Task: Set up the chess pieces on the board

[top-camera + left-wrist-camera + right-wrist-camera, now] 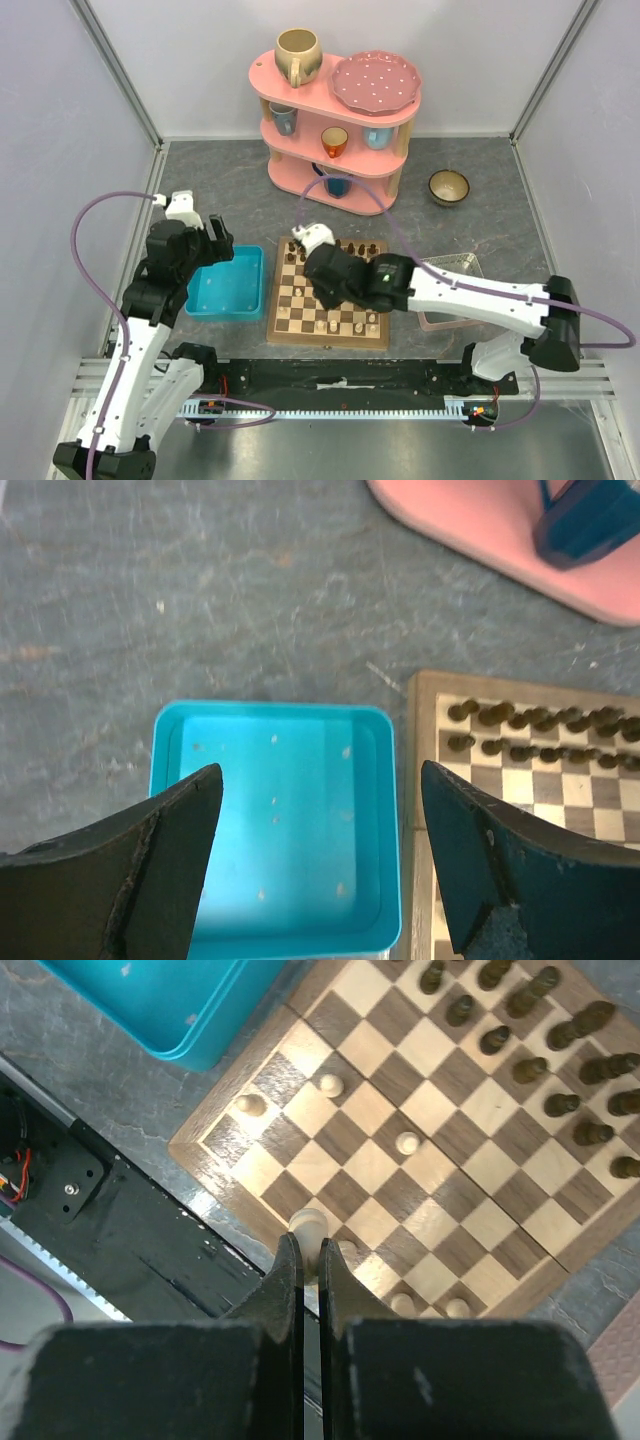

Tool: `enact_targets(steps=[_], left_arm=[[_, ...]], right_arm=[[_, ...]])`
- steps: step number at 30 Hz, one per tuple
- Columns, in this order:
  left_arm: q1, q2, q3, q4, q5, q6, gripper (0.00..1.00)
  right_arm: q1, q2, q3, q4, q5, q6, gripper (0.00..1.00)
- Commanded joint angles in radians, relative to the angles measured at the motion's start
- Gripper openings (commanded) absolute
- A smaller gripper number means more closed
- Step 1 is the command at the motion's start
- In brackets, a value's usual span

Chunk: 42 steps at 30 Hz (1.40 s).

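Observation:
The board [283, 334] lies at the table's middle, and it also shows in the right wrist view [372, 1176] and the left wrist view [421, 780]. Dark chessmen [560, 1035] fill its far rows. Several cream chess pieces [407, 1143] stand scattered on its near rows [321, 325]. My right gripper [310, 1252] is shut on one cream chess piece [308, 1224] and holds it above the board's near left edge. In the top view the right gripper [326, 284] hangs over the board's left half. My left gripper [320, 780] is open and empty above the turquoise tray [275, 810].
The turquoise tray [226, 284] sits left of the board. A clear pink-rimmed tray [452, 272] sits right of it. A pink shelf [336, 130] with cups stands behind, and a bowl [449, 186] at back right. A black rail [130, 1250] runs along the near edge.

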Motion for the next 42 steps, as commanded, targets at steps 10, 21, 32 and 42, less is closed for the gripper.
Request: enact_targets(steps=[10,21,32,42], left_arm=[[0.011,-0.118,-0.074,-0.069,-0.062,-0.066,0.86],[0.009,-0.195,-0.092,-0.079,-0.056,-0.075,0.85],[0.008,-0.201,-0.094,-0.076,-0.044,-0.071,0.85],[0.008,-0.202,-0.096,-0.072,-0.030,-0.065,0.85]], right_arm=[[0.170,0.272,0.105,0.086,0.110,0.012,0.00],[0.177,0.428,0.171,0.075,0.129,0.027,0.00],[0.177,0.488,0.194,0.063,0.136,0.024,0.00],[0.176,0.499,0.182,0.057,0.139,0.023,0.01]])
